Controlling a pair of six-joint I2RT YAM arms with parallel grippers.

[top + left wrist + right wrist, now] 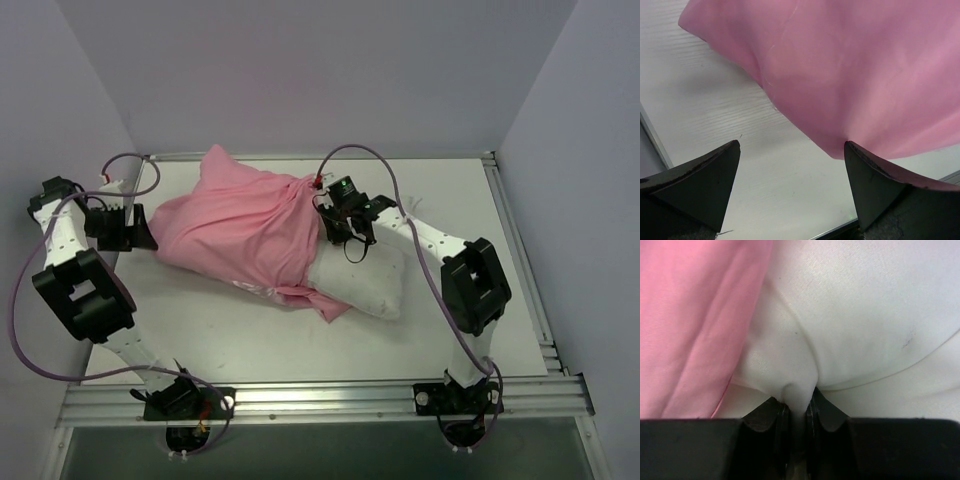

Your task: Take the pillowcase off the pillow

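The pink pillowcase (240, 235) lies bunched across the table's middle and left, still covering most of the off-white pillow (368, 283), whose right end sticks out bare. My right gripper (338, 228) is shut on a fold of the pillow's white fabric (797, 390) near the case's open edge; pink cloth (695, 325) lies to its left. My left gripper (140, 232) is open at the case's left end, with its right fingertip (865, 170) against the pink fabric (865, 75) and nothing between the fingers.
The white table (260, 340) has raised metal rails along its right edge (520, 260) and front edge (320, 395). Grey walls close in behind and on both sides. Purple cables loop from both arms.
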